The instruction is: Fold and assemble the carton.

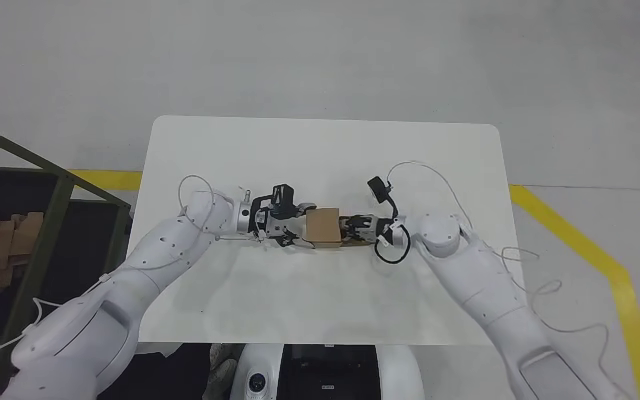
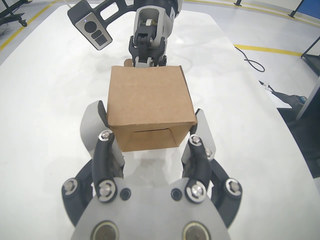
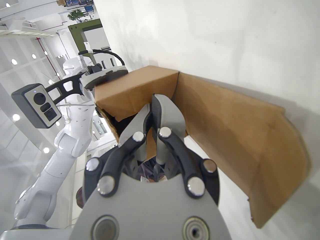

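Hold the brown cardboard carton (image 1: 322, 227) steady at the middle of the white surface (image 1: 200, 150) with the left gripper (image 2: 150, 111), clasped on one end with a finger against each side wall. Work the right gripper (image 3: 153, 102), closed on nothing with its tip inside the open opposite end, squarely and gently, pushing along the carton's length toward the left gripper to avoid sliding or crushing. Then likely fold the broad open cardboard flap (image 3: 245, 146), standing out beside it, shut.
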`<control>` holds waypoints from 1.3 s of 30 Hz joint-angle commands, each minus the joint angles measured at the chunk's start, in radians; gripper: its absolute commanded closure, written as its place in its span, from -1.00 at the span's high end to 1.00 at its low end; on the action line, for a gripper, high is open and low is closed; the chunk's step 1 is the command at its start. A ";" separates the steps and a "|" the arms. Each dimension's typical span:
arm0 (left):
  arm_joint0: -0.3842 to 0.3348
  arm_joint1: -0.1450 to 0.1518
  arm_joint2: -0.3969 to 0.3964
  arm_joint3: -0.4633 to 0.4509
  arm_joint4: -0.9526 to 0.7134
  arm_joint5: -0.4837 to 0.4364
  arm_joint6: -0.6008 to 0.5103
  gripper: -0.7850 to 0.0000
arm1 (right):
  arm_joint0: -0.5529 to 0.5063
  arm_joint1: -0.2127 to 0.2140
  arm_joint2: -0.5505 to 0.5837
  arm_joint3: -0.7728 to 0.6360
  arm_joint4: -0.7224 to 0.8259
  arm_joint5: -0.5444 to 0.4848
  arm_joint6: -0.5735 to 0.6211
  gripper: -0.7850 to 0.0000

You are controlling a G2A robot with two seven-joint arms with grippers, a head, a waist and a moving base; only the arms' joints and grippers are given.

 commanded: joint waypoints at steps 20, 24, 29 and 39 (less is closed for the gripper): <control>0.012 0.008 -0.015 -0.011 0.008 0.001 0.013 0.49 | -0.307 0.134 0.346 -0.418 -0.279 0.205 -0.083 -1.00; 0.014 0.009 -0.016 -0.015 0.009 0.000 0.012 0.49 | -0.340 0.142 0.361 -0.455 -0.291 0.214 -0.061 -1.00; 0.015 0.009 -0.018 -0.019 0.008 0.000 0.005 0.48 | -0.324 0.140 0.326 -0.442 -0.320 0.184 -0.055 -0.37; 0.017 0.008 -0.021 -0.024 0.002 -0.004 -0.009 0.47 | -0.299 0.141 0.294 -0.411 -0.387 0.110 -0.065 -0.12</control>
